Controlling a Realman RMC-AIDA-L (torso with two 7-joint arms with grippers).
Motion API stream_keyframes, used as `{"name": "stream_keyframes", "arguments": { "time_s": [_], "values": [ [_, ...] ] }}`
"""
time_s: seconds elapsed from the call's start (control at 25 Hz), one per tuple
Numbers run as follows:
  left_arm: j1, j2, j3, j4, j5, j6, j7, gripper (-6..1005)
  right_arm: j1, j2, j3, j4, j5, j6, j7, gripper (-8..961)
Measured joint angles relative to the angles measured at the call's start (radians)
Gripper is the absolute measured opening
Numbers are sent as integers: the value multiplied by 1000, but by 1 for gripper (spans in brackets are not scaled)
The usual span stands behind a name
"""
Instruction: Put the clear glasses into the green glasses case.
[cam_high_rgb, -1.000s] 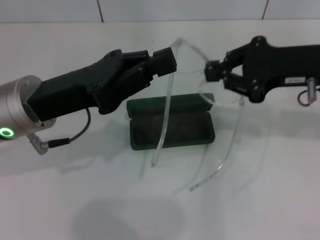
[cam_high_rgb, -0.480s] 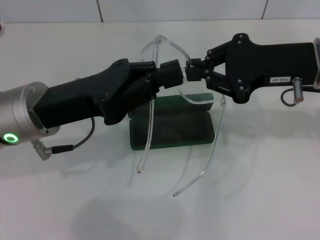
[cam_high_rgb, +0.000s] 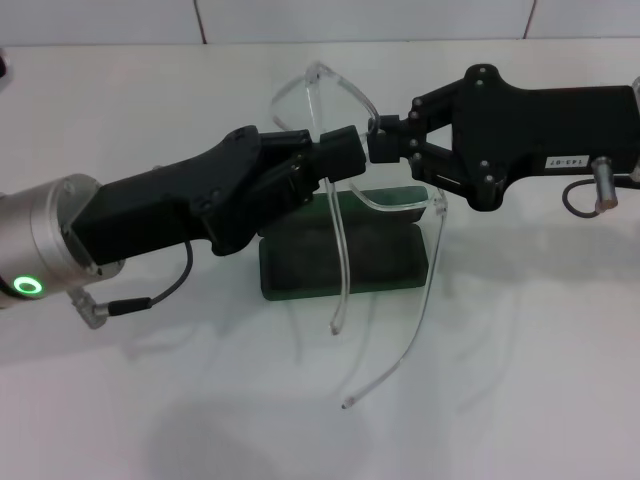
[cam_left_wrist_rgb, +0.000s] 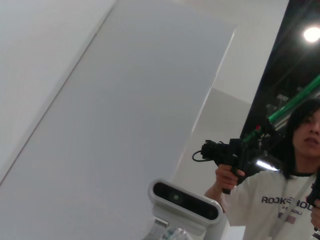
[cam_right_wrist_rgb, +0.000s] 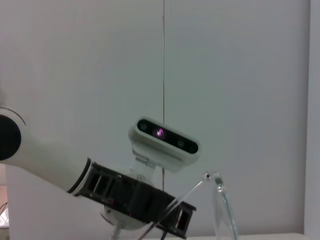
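Note:
The clear glasses (cam_high_rgb: 318, 92) hang in the air over the green glasses case (cam_high_rgb: 300, 262), which lies open on the white table with its lid (cam_high_rgb: 395, 197) folded back. My left gripper (cam_high_rgb: 343, 154) and right gripper (cam_high_rgb: 383, 141) meet nearly tip to tip at the middle of the frame, each shut on it. One lens sticks up above the left gripper. The two thin clear arms (cam_high_rgb: 340, 262) hang down in front of the case, the longer-looking one (cam_high_rgb: 418, 300) ending near the table. A lens edge (cam_right_wrist_rgb: 223, 212) shows in the right wrist view.
The white table (cam_high_rgb: 500, 380) stretches around the case, with a tiled wall behind. In the right wrist view my left wrist camera (cam_right_wrist_rgb: 165, 138) and left arm (cam_right_wrist_rgb: 125, 199) show. The left wrist view shows a person (cam_left_wrist_rgb: 280, 200) holding a camera rig.
The glasses' arm nearer the left gripper has swung to the right, across the front of the case. The other arm hangs a little lower. The left gripper has barely shifted; the right one has moved a little up and toward it.

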Motion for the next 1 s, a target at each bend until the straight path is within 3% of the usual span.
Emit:
{"name": "stream_keyframes", "arguments": {
  "time_s": [1.0],
  "values": [
    [0, -1, -4, -70, -35, -4, 79, 51, 1, 0, -6, 56, 40, -7, -51, 66]
  ]
}}
